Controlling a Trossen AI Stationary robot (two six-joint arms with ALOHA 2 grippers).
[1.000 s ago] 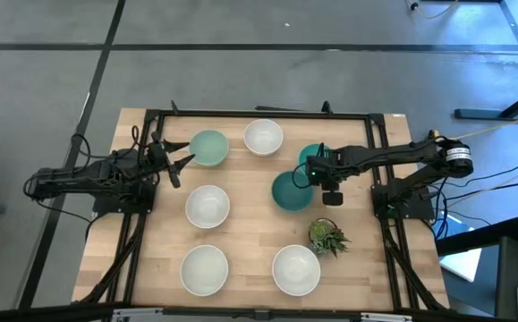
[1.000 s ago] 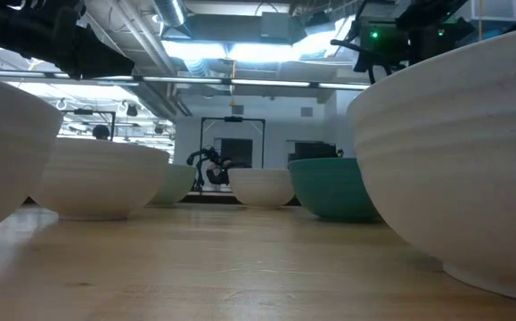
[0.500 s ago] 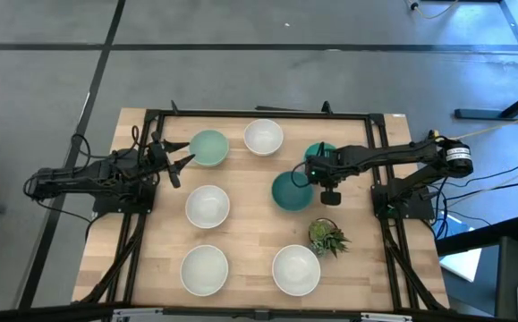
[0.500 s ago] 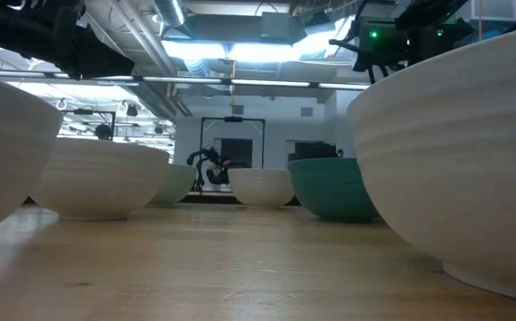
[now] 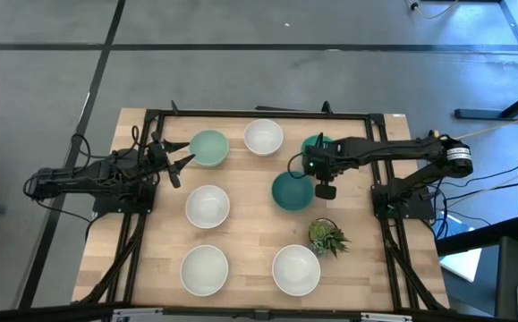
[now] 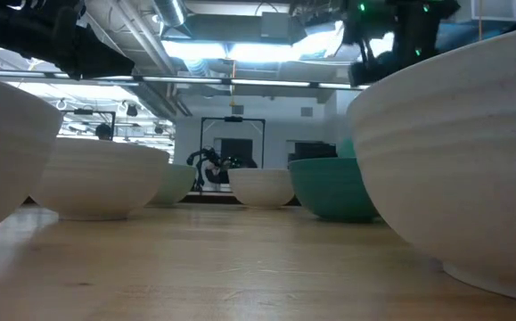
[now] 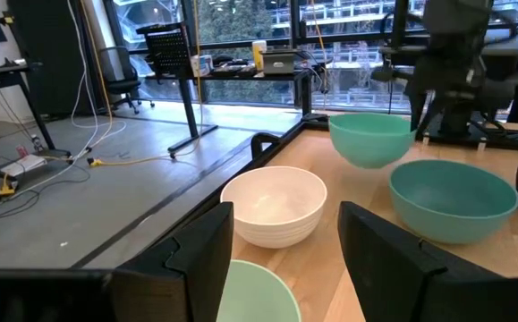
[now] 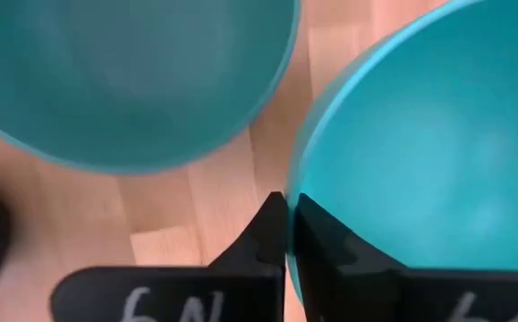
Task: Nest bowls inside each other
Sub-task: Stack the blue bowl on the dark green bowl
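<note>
A bright teal bowl (image 5: 316, 144) hangs over the table at the far right, with my right gripper (image 5: 309, 162) shut on it. Just nearer, a dark teal bowl (image 5: 290, 191) rests on its base. A pale mint bowl (image 5: 209, 148) and a white bowl (image 5: 263, 137) stand along the far side. Three more pale bowls (image 5: 208, 206) (image 5: 204, 270) (image 5: 295, 270) sit on the wood farther forward. My left gripper (image 5: 180, 163) waits open at the table's left, level, pointing toward the bowls, and touches nothing. My right gripper pinches the bright teal bowl's rim (image 8: 296, 204) on the side facing the dark teal bowl (image 8: 133, 72), one finger inside the bowl and one outside. The fingers (image 8: 267, 234) come steeply down from above. The bowl (image 7: 371, 139) hangs lifted clear of the table, mouth up.
A small spiky green plant (image 5: 328, 237) stands near the right side, in front of the dark teal bowl. A black frame (image 5: 259, 114) runs round the wooden top. Bare wood lies in the middle between the bowls.
My right gripper has risen and drawn a little toward the far edge with the bright teal bowl in its hold. The bowl has come up off the table and now hangs clear beside the dark teal bowl.
</note>
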